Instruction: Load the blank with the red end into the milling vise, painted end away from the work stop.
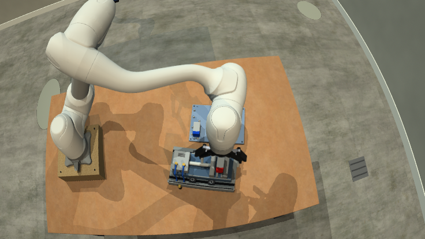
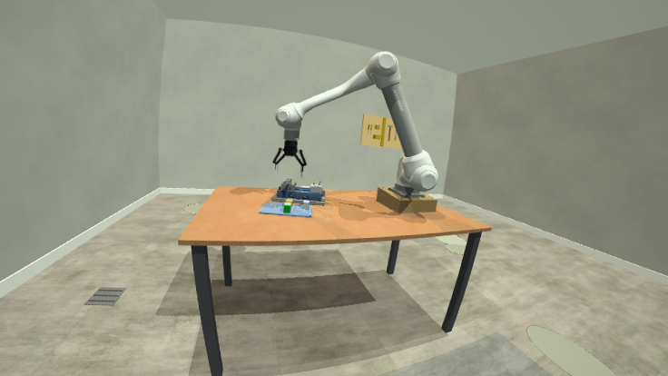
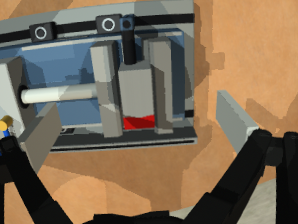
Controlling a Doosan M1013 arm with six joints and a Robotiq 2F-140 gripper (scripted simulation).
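The blank (image 3: 136, 92) with the red end (image 3: 140, 121) lies in the milling vise (image 1: 203, 171), between the moving jaw (image 3: 103, 90) and the fixed jaw (image 3: 162, 86). Its red end (image 1: 219, 170) points away from the infeed plate, and its grey end lies toward the dark work stop rod (image 3: 128, 43). My gripper (image 3: 136, 110) hangs well above the vise, open and empty, fingers spread wide to either side of it. It also shows in the exterior view (image 2: 289, 165) and the overhead view (image 1: 221, 153).
A blue-ended blank (image 1: 196, 129) lies on the infeed plate; the side view shows a green-and-yellow-ended blank (image 2: 288, 205) and another blank (image 2: 306, 204) there. Blue hoses (image 1: 179, 172) stand at the vise's left block. The arm's base block (image 1: 81, 154) is at the table's left.
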